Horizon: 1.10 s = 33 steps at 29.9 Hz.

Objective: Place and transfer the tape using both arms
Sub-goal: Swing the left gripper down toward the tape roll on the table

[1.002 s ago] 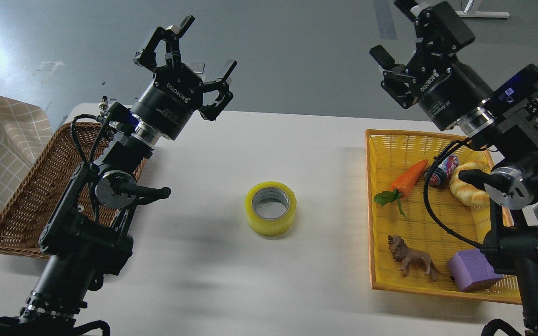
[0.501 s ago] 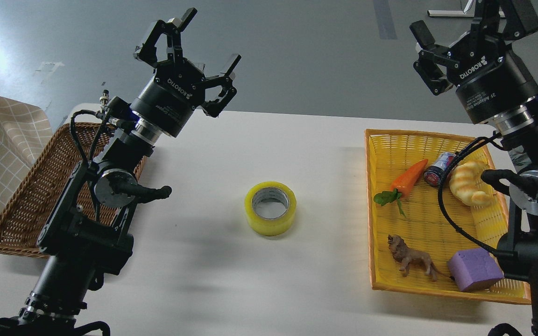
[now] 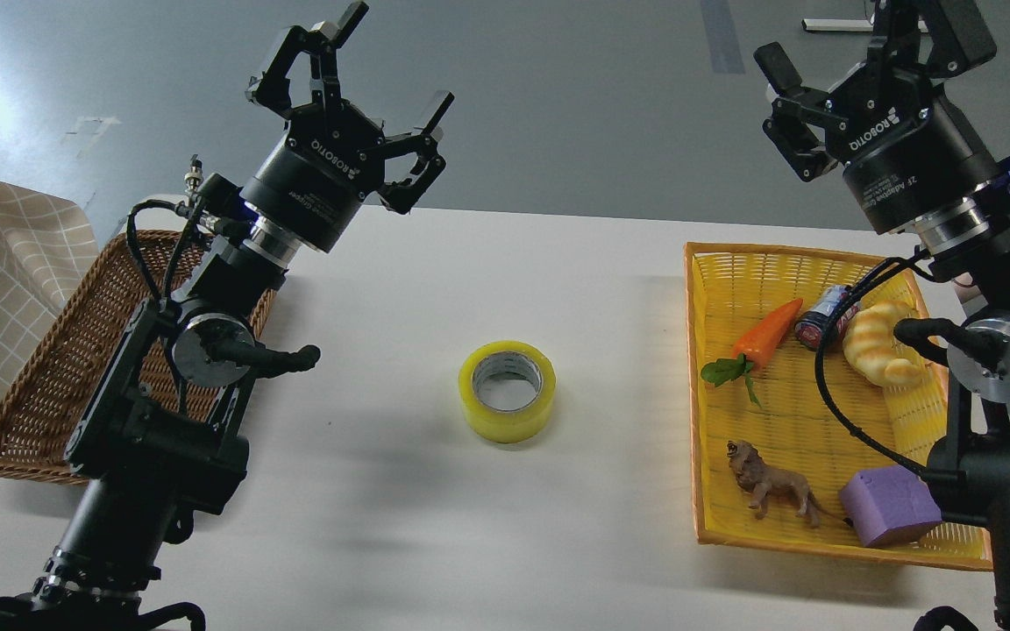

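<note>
The tape (image 3: pixel 507 391), a wide yellowish roll with a grey-white core, lies flat on the white table (image 3: pixel 558 280) near the middle. My left gripper (image 3: pixel 387 57) is open and empty, raised high above the table's far left, up and left of the tape. My right gripper (image 3: pixel 856 35) is open and empty, raised high at the upper right above the far end of the yellow basket (image 3: pixel 692 350), far from the tape. One of its fingers runs off the top edge.
A brown wicker basket (image 3: pixel 40 377) lies at the left, partly behind my left arm. The yellow basket holds a toy carrot (image 3: pixel 766 333), a small can (image 3: pixel 822 319), a croissant toy (image 3: pixel 878 343), a lion figure (image 3: pixel 772 487) and a purple block (image 3: pixel 891 505).
My right gripper rose up and to the right off the basket's far end, then shifted slightly left. My left gripper rose slightly. The tape has not moved.
</note>
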Tool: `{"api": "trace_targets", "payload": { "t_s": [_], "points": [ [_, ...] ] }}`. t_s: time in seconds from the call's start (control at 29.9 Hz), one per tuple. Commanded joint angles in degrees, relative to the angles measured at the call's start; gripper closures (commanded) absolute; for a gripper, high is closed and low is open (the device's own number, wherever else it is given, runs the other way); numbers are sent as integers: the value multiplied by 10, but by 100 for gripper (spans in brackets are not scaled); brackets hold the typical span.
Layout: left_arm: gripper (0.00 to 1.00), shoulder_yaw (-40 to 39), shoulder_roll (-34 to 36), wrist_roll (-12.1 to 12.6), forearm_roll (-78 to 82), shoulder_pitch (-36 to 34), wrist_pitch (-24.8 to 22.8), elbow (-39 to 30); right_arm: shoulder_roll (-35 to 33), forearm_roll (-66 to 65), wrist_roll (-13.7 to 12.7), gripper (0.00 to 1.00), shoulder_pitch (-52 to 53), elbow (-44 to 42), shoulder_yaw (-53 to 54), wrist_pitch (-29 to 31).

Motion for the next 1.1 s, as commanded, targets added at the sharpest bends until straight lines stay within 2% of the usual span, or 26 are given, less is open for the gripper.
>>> {"api": "trace_targets", "payload": {
  "t_s": [0.0,0.13,0.3,0.43,0.6,0.9,1.0,1.04,1.07],
  "points": [
    [2,-2,3,-5,0,-2,43,3,0,0,-1,0,0,-1,0,0],
    [2,0,3,-12,1,4,49,1,0,0,-1,0,2,0,-4,0],
    [2,2,2,-13,2,1,17,-6,0,0,-3,0,4,2,-4,0],
    [2,2,0,-14,2,0,12,-12,0,0,-7,0,4,2,-5,-2],
    [2,3,13,1,2,21,7,-61,0,20,-9,0,6,6,-12,-28],
    [2,4,32,12,17,24,0,-63,0,79,-25,0,20,10,-24,-31],
    [2,4,47,2,82,14,10,-57,0,79,-25,0,18,10,-28,-31],
    [2,4,48,-12,163,8,30,-55,0,79,-25,0,18,10,-29,-31],
    [2,5,43,-37,271,-2,65,-56,0,79,-25,0,16,10,-29,-31]
  ]
}}
